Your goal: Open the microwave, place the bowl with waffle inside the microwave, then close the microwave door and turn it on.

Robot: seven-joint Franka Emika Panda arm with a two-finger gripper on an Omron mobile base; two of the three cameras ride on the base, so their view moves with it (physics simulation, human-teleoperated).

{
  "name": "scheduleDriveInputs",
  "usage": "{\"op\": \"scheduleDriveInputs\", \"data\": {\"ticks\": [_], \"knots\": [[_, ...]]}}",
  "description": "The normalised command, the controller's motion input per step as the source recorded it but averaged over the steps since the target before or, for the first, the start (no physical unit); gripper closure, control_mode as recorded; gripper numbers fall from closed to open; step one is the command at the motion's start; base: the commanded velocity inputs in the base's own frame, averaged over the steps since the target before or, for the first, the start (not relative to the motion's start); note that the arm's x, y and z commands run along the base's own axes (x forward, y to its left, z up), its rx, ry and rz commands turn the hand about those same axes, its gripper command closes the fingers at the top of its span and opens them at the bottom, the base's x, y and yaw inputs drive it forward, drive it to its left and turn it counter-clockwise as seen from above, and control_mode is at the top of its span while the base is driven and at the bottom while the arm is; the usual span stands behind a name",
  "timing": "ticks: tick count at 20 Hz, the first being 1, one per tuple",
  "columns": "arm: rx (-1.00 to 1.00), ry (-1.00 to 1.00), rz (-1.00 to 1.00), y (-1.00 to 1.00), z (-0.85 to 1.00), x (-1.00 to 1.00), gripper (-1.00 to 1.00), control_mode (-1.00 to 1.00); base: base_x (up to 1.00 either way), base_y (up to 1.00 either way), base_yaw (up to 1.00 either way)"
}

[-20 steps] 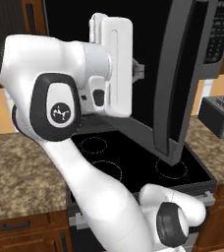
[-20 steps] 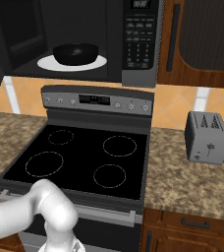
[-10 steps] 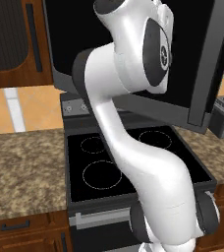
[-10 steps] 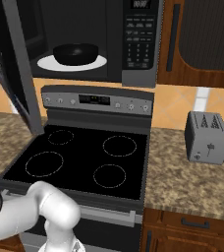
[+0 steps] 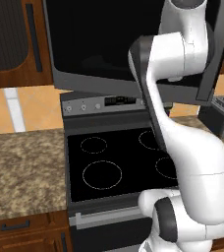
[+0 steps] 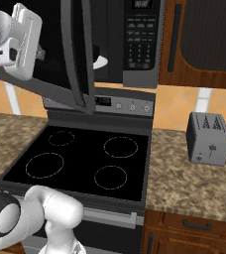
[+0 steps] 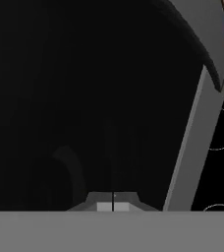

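Above one stove (image 6: 85,163), one microwave door (image 6: 78,49) meets one closed hand (image 7: 113,205).

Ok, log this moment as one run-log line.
phase: closing door | gripper: shut, empty, against black glass microwave door | door: partly open | white turntable plate: edge visible inside grey-framed microwave
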Motion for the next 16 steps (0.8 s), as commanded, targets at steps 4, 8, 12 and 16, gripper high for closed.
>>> {"op": "scheduleDriveInputs", "data": {"ticks": [4, 8, 12, 16], "knots": [[0.00, 0.00, 0.50, -0.43, -0.43, 1.00, 1.00, -1.00, 0.00, 0.00, 0.00], [0.00, 0.00, 0.42, -0.36, -0.31, 1.00, 1.00, -1.00, 0.00, 0.00, 0.00], [0.00, 0.00, 0.25, -0.22, -0.16, 1.00, 1.00, -1.00, 0.00, 0.00, 0.00], [0.00, 0.03, 0.09, -0.02, -0.03, 1.00, 1.00, -1.00, 0.00, 0.00, 0.00]]}}
